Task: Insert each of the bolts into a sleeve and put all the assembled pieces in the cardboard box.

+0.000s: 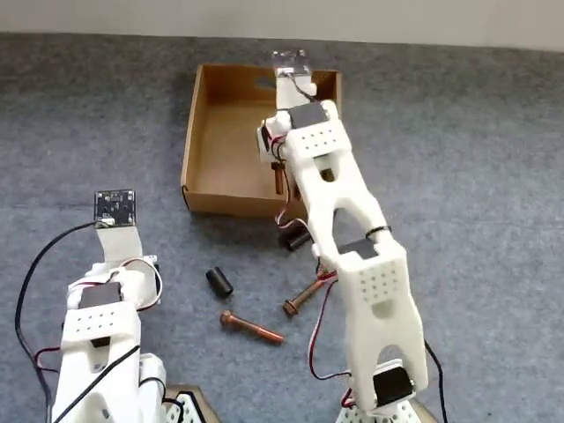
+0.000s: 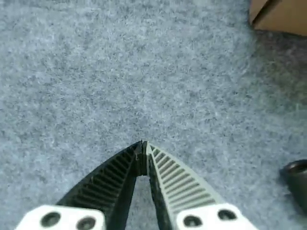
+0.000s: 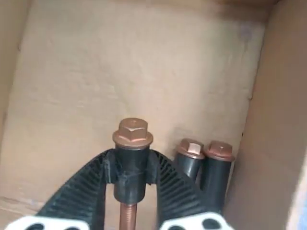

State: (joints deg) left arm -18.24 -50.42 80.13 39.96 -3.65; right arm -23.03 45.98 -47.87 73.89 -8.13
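Observation:
My right gripper [image 3: 130, 162] is shut on a black sleeve [image 3: 129, 179] with a copper bolt [image 3: 133, 132] through it, held just above the floor of the cardboard box [image 1: 211, 141]. Two assembled pieces [image 3: 193, 160] [image 3: 217, 165] lie side by side by the box wall near it. On the carpet outside lie two loose copper bolts [image 1: 251, 327] [image 1: 304, 295] and two black sleeves [image 1: 219, 282] [image 1: 295, 238]. My left gripper [image 2: 143, 157] is shut and empty over bare carpet, with one sleeve [image 2: 296, 176] off to its side.
Grey carpet [image 1: 458, 132] covers the table. The right arm [image 1: 348, 220] stretches over the box's near wall and the loose parts. The left arm [image 1: 101, 322] sits at the near left with cables beside it. A box corner [image 2: 280, 14] lies ahead of the left gripper.

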